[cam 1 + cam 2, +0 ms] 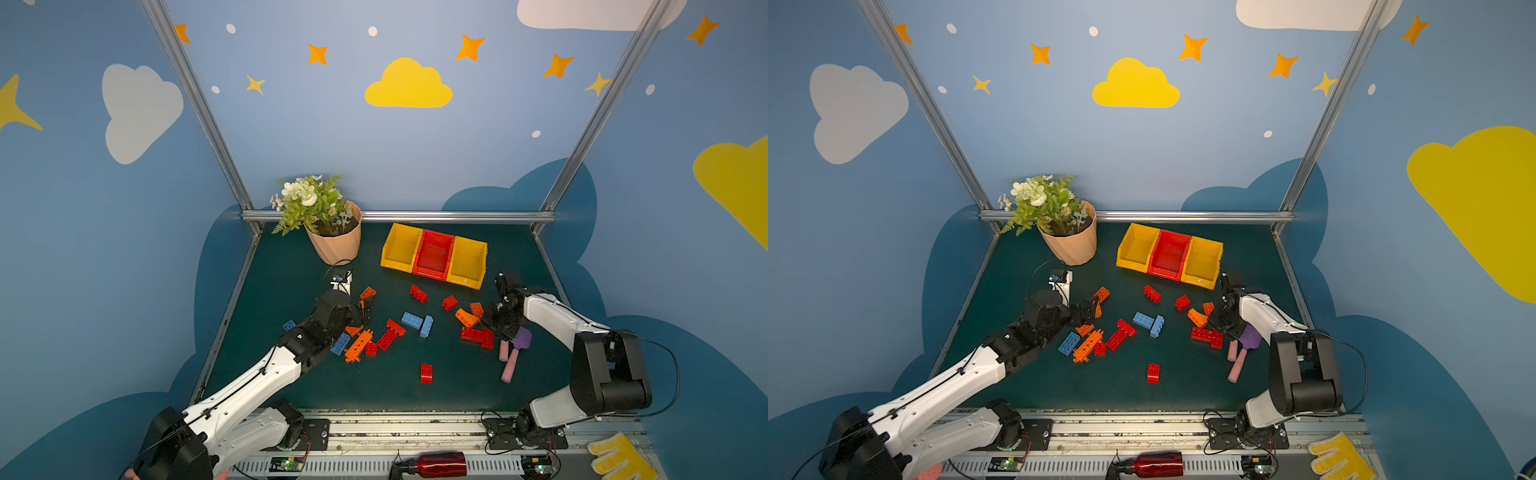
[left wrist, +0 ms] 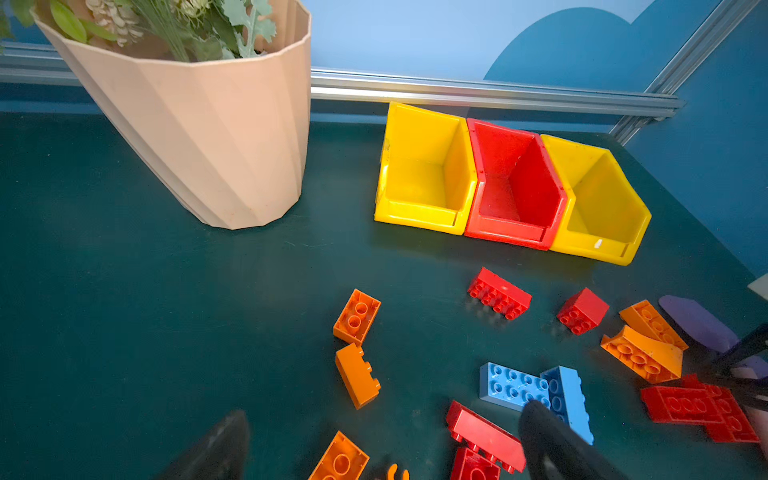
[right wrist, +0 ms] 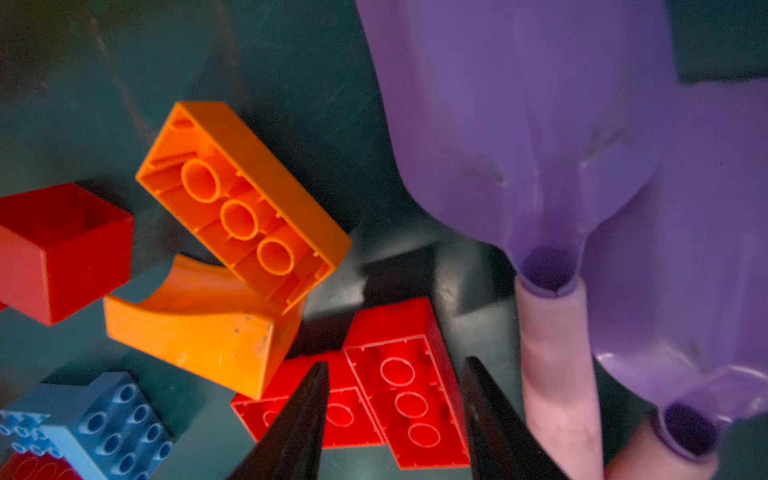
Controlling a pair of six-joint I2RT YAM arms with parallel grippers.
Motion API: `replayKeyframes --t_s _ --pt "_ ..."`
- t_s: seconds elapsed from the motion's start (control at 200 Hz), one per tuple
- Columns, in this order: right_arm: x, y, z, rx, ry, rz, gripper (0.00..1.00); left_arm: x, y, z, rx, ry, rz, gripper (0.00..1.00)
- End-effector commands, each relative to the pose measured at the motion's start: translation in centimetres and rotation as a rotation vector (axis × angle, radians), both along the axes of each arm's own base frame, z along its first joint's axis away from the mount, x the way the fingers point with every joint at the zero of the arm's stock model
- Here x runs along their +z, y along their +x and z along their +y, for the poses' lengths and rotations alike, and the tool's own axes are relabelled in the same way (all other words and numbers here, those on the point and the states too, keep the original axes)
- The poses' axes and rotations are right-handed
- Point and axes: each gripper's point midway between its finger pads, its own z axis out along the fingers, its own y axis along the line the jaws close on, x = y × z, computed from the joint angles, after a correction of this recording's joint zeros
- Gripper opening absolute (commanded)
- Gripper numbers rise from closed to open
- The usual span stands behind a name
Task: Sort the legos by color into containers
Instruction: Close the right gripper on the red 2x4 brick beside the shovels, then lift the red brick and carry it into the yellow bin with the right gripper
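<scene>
**While the right gripper (image 3: 395, 363) straddles a red brick (image 3: 405, 386), the grip turns on its short width**

Since that red brick lies studs-down in front of the containers (image 1: 432, 271), off their right-hand end, the right gripper is far nearer than the left gripper (image 1: 365, 309), which hangs wide open off the row's opposite end. The right jaws stand parted astride the brick, not visibly pressing it. Its long axis seems to point roughly toward the containers, so the jaws span its narrow sides. A second red brick (image 3: 349, 419) touches it crosswise; the squeeze, I judge, should catch only one.
</scene>
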Motion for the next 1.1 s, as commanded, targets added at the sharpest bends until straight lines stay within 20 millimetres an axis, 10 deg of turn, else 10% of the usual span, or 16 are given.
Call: replayKeyframes --t_s 0.0,1.091 --pt "0.0 0.4 -0.1 0.012 -0.019 0.004 0.5 -0.8 -0.2 0.4 0.011 0.024 0.015 1.0" --pt "-2.3 -3.2 0.3 0.029 -0.063 0.135 0.35 -1.5 -0.4 0.5 0.007 0.034 0.035 1.0"
